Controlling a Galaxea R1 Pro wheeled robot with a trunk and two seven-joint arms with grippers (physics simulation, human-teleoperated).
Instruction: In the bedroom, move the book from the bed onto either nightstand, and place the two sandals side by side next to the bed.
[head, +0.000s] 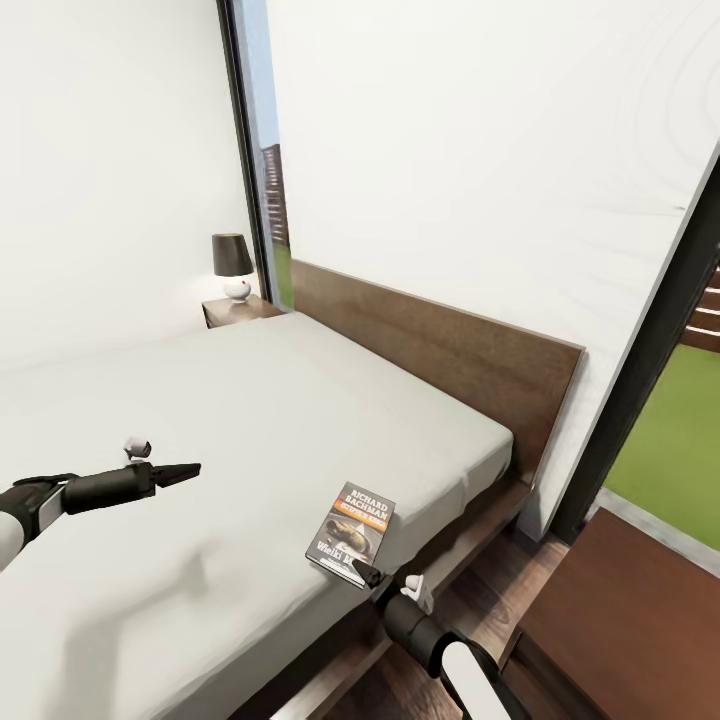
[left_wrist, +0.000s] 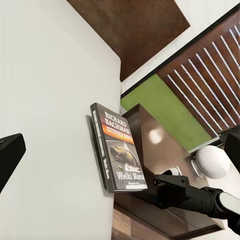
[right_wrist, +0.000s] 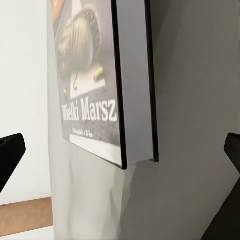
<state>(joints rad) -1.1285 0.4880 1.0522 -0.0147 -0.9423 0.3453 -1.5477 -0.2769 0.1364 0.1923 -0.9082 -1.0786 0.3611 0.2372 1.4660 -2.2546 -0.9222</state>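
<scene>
The book (head: 352, 532) lies flat on the grey mattress of the bed (head: 250, 420), near the edge closest to me; its dark cover with an orange band also appears in the left wrist view (left_wrist: 119, 150). My right gripper (head: 368, 575) is open at the book's near corner. In the right wrist view the book (right_wrist: 95, 85) sits between the wide-spread fingertips (right_wrist: 10, 155). My left gripper (head: 185, 470) hovers open over the middle of the mattress, apart from the book. One nightstand (head: 238, 311) stands beyond the bed's far side, another (head: 620, 610) close at my right. The sandals are out of view.
A black-shaded lamp (head: 232, 265) stands on the far nightstand. The brown headboard (head: 440, 360) backs onto a white wall. A black-framed window (head: 660, 400) at the right shows green lawn. A strip of wood floor (head: 480, 590) runs between the bed frame and the near nightstand.
</scene>
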